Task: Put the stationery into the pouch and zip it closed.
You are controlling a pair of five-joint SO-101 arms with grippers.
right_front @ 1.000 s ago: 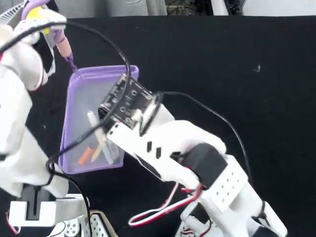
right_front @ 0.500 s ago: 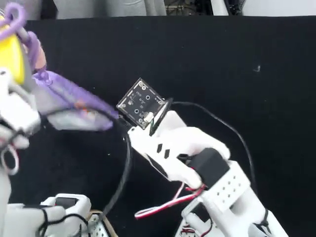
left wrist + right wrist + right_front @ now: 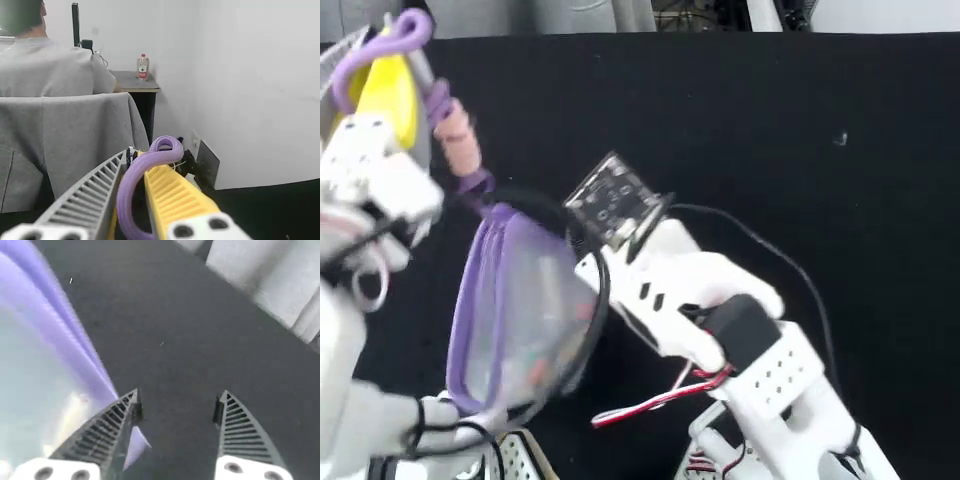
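Observation:
The purple-edged clear pouch (image 3: 520, 310) hangs tilted off the black table (image 3: 800, 150), dangling from its purple pull cord with a pink tag (image 3: 460, 140). My left gripper (image 3: 395, 45), raised at the far left, is shut on that cord; its loop (image 3: 162, 145) sits between the yellow and grey jaws of the left gripper (image 3: 150, 152). Blurred orange and pale stationery (image 3: 535, 360) lies inside the pouch. My right arm (image 3: 700, 300) is just right of the pouch. The right gripper (image 3: 175, 407) is open and holds nothing, with the pouch (image 3: 40, 365) against one finger (image 3: 117, 415).
A black cable (image 3: 595, 290) curves across the pouch's right edge. Red and white wires (image 3: 650, 400) loop under the right arm. The right half of the table is bare black cloth.
The pouch already hung from its cord beside the right arm a second ago, and has since been lifted a little higher and tilted. The right arm shifted slightly.

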